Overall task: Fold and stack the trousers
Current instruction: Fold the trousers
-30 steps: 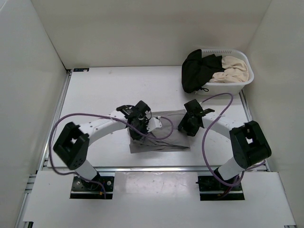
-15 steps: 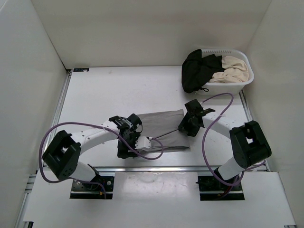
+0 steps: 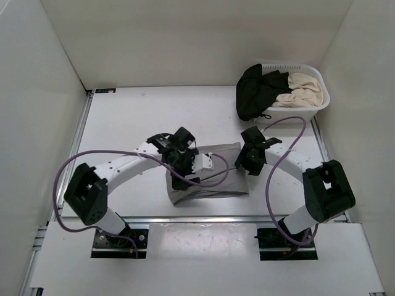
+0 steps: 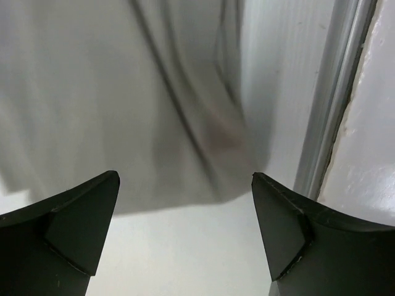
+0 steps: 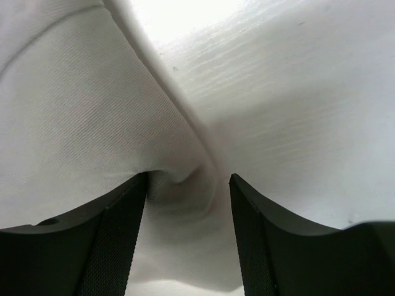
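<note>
The grey trousers [image 3: 223,161] lie folded into a rough rectangle near the table's front edge, between the two arms. My left gripper [image 3: 178,182] hangs over their near left corner. In the left wrist view the left gripper [image 4: 185,175] is open wide, with bare table between its fingers and the trousers' hem [image 4: 123,111] just beyond the tips. My right gripper [image 3: 247,167] is at their right edge. In the right wrist view the right gripper [image 5: 189,176] stands open, its fingers astride a raised fold of the trousers [image 5: 80,123].
A white laundry basket [image 3: 322,94] stands at the back right, holding a black garment [image 3: 256,89] that spills over its left rim and a beige garment [image 3: 302,89]. The table's metal front rail [image 4: 333,92] runs close to the left gripper. Purple cables loop beside both arms.
The left gripper has opened and let go of the fabric. It swung toward the front left and came back over the trousers' near left corner. The right arm barely shifted.
</note>
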Action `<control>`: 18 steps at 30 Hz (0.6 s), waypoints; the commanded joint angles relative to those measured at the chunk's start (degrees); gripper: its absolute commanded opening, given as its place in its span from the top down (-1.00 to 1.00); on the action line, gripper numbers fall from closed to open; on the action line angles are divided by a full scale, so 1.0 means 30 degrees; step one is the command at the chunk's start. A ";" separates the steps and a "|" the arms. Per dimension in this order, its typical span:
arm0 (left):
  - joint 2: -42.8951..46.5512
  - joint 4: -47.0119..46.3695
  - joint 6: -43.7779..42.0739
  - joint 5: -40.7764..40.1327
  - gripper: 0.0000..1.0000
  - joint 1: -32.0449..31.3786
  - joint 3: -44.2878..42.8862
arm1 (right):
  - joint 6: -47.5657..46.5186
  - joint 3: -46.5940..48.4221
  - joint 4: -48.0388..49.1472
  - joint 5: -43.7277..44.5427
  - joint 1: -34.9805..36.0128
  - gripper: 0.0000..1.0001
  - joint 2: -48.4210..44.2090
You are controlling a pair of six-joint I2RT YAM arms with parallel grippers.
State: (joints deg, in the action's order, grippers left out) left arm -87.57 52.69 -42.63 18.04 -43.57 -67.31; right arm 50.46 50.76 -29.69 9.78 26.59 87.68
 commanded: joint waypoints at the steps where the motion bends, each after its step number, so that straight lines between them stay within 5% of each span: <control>1: -0.0898 -0.1034 0.0675 0.1632 -1.00 -0.0942 0.1308 | -0.0792 0.1650 -0.1294 0.1339 -0.0162 -0.26 -0.1189; 11: -0.0901 -0.2650 0.0500 -0.0417 -1.00 -0.2498 0.4038 | -0.3606 0.6251 -0.1764 -0.0445 -0.1418 -0.35 0.3197; 16: 0.0623 -0.0661 0.1611 0.0253 -1.00 -0.2208 -0.0379 | -0.4278 0.6430 -0.1355 -0.1063 -0.1773 -0.35 0.3096; 18: 0.0625 -0.0045 0.1789 0.1830 -1.00 -0.0461 -0.1553 | -0.4280 0.5992 -0.1642 -0.0541 -0.1773 -0.35 0.2126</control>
State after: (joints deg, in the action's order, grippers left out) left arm -90.65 50.68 -39.13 18.33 -49.78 -65.69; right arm 39.77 68.58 -33.74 8.29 21.08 99.55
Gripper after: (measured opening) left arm 0.998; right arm 0.671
